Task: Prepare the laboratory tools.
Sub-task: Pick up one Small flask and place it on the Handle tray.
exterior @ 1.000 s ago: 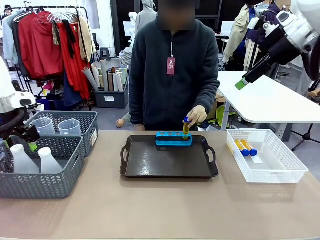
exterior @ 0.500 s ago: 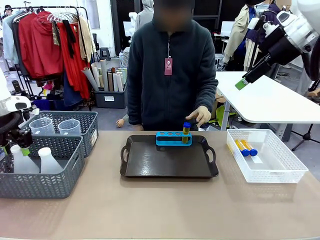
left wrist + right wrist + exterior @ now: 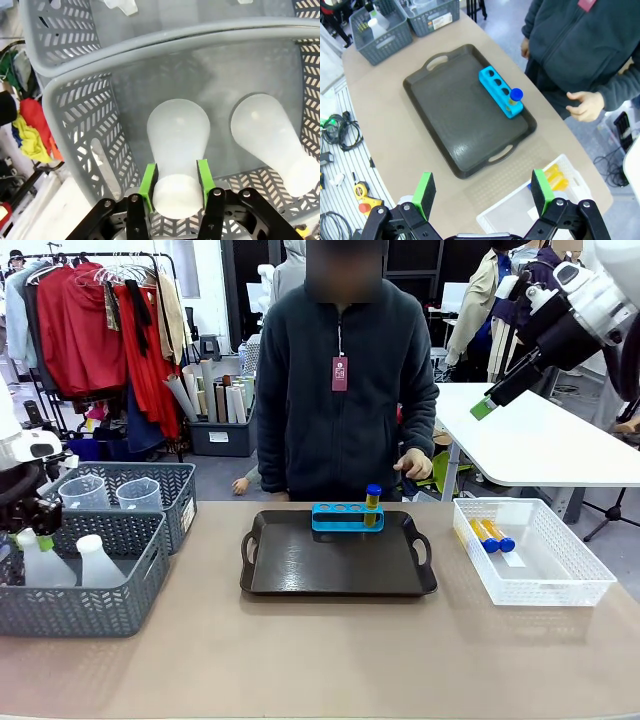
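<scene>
The left gripper (image 3: 175,184) is lowered into the nearer grey perforated plastic basket (image 3: 85,115) at the left end of the table. Its green pads (image 3: 148,182) are pressed against both sides of the neck of a translucent white conical flask (image 3: 177,132). The jaws are narrowed to the width of that neck, so the flask is gripped while it is stood upright inside the basket. A second translucent white flask (image 3: 265,130) is stood just beside it in the same basket, apart from the pads. Two clear measuring beakers (image 3: 85,490) are kept upright in the farther grey basket (image 3: 185,510), which is set against the nearer one. The right gripper (image 3: 483,189) is held high at the right, its jaws spread wide with nothing between them. In the middle of the tan table (image 3: 300,660) a dark rectangular tray with two handles (image 3: 340,590) is laid, and a blue tube rack (image 3: 340,517) is set along its far edge. One small test tube of yellow liquid with a blue cap (image 3: 372,502) is stood in the rack's right-end hole, as seen from the front. Two more such tubes (image 3: 490,535) are laid side by side in the far left corner of the white mesh bin (image 3: 540,595), which is placed to the right of the tray and apart from it. The person's hand (image 3: 415,464) is held in the air beyond the tray's far right corner, clear of the rack and the tube.
</scene>
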Motion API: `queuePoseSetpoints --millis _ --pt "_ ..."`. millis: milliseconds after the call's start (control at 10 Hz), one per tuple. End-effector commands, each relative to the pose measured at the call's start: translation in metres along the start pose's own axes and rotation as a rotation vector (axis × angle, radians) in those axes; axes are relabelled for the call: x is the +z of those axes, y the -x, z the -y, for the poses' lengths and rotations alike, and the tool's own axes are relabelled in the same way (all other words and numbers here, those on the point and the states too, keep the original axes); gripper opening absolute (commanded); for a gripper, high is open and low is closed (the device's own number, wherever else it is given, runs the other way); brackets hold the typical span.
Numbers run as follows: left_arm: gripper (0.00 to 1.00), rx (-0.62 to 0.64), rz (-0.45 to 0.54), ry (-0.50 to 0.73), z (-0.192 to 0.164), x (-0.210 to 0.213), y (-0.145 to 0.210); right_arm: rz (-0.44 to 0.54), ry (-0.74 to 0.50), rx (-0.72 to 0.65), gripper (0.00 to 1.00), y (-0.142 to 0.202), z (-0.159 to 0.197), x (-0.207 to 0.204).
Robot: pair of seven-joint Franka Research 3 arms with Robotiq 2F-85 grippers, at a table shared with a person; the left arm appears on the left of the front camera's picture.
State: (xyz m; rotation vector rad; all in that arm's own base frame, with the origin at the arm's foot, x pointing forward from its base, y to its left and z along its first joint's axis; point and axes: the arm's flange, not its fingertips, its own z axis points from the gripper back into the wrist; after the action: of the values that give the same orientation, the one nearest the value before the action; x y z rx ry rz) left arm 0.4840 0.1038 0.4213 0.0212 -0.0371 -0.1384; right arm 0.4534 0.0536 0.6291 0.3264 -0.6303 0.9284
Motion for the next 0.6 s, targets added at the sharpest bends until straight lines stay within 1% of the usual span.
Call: queuePoseSetpoints --millis 0,200,400,500 --pt "0.0 -0.02 0.02 0.013 0.004 0.013 0.004 0.011 -0.01 0.002 1.0 0.0 0.0 0.001" --pt "0.0 -0.058 0.033 0.001 0.013 0.044 0.011 0.011 -0.01 0.002 1.0 0.0 0.0 0.001" --pt "0.0 -0.11 0.036 -0.032 0.033 0.097 0.022 0.011 -0.01 0.002 1.0 0.0 0.0 0.001" --pt "0.0 -0.105 0.037 -0.076 0.043 0.122 0.025 0.011 -0.01 0.002 1.0 0.0 0.0 0.001"
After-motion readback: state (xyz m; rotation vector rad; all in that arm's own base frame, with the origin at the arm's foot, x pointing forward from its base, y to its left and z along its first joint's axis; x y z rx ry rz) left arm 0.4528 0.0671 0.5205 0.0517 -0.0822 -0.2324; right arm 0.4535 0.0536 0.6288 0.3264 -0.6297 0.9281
